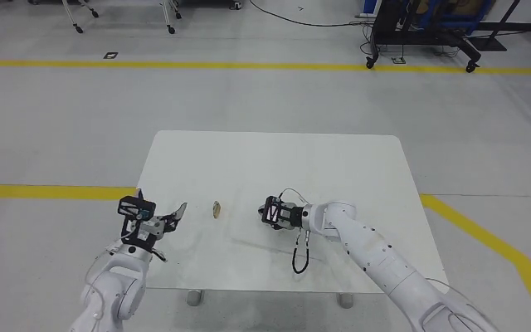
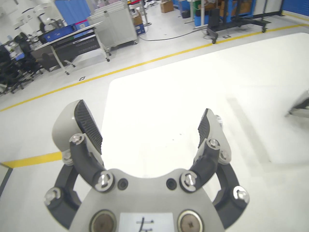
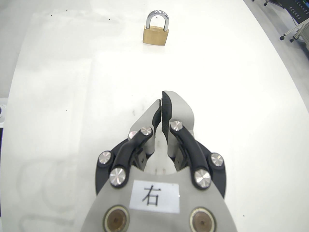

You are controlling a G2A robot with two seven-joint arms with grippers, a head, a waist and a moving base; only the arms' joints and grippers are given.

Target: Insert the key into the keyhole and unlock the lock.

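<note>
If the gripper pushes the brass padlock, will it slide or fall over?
The padlock seems to stand upright on its narrow base, so a high push would probably tip it. Its brass body and steel shackle look solid: likely stiff and heavy for its size. The smooth table may let it slide.

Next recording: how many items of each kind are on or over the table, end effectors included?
Padlock: 1
Key: 1
End effectors: 2 (left end effector, right end effector)
Table: 1
Total: 5

Matt brass-look padlock (image 3: 155, 36) with glossy chrome shackle (image 3: 157, 13) on smooth, matt white tabletop (image 3: 217, 85).
</note>
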